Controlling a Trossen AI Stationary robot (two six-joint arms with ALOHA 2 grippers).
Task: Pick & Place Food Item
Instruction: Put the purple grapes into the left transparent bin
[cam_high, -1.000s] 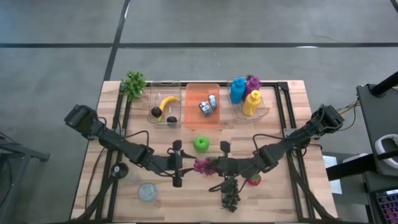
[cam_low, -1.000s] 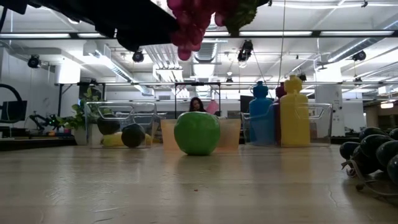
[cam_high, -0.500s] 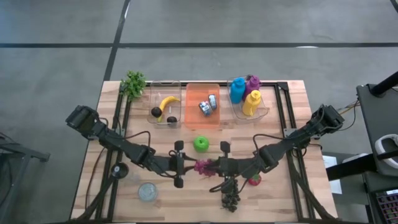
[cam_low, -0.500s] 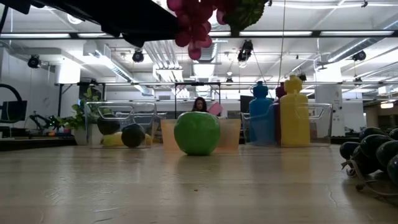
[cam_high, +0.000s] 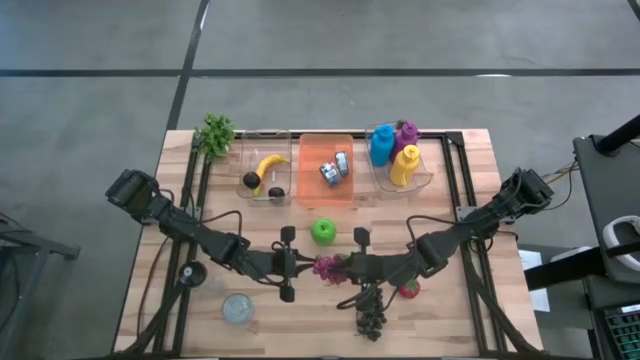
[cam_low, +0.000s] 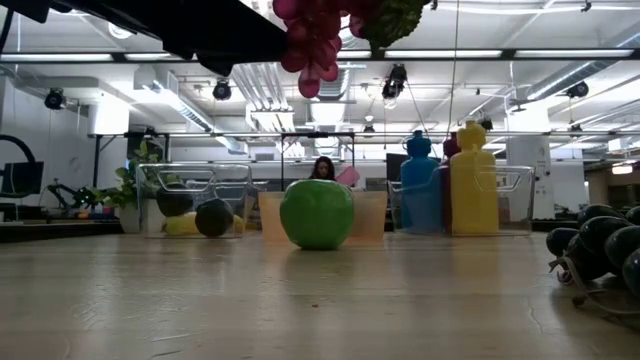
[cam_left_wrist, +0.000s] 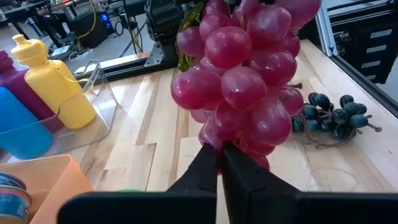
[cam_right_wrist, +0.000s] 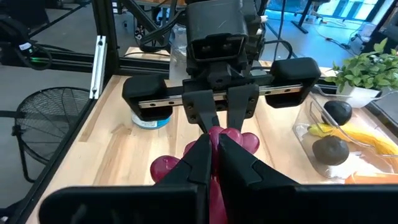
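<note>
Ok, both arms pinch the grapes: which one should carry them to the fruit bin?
Left, probably: its fingers are shut on the red plastic grape bunch, and the clear bin holding the banana stands on its side.

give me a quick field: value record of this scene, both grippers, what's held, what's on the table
left gripper: shut on the red grapes, raised over the table's middle
right gripper: shut on the same bunch from the other side
red grapes: off the table, between both grippers
green apple: on the wood, in front of the orange bin
dark grapes: on the table's near edge
banana: in the clear bin at the back
bottles: blue, yellow, purple, in the right clear bin
</note>
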